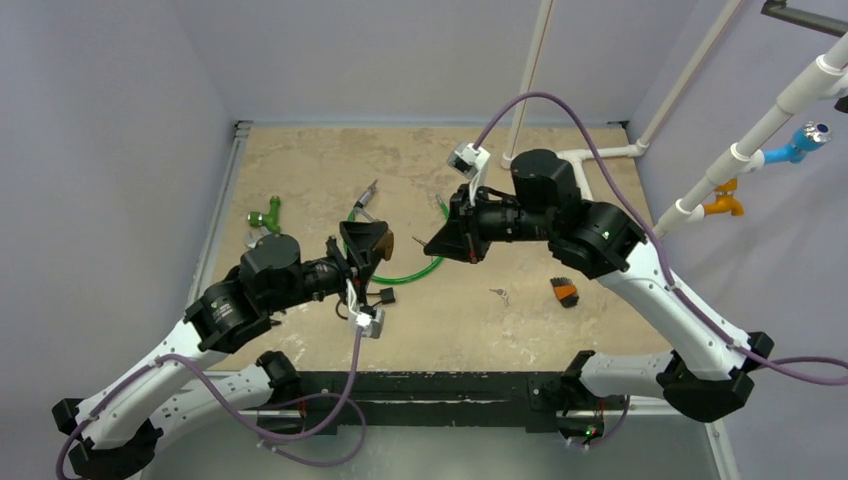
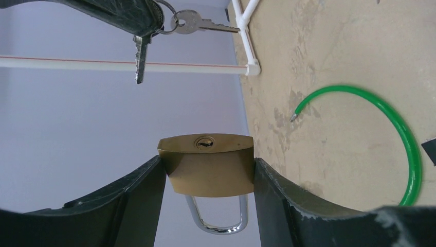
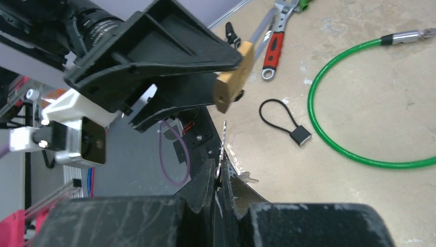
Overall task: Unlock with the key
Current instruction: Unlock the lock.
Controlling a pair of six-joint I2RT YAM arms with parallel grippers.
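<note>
Key [image 2: 140,59] is pinched tight in my right gripper [image 3: 221,177], up in the air over mid-table [image 1: 520,330]. Its blade sticks straight out toward the padlock [image 2: 205,170]. Left gripper [image 1: 374,243] is clamped on the padlock's sides, keyhole [image 2: 205,142] facing the key, shackle pointing away from the key. There's an open air gap between them, and the key tip sits off to one side of the keyhole. Green cable [image 2: 391,128] lies on the table underneath.
</note>
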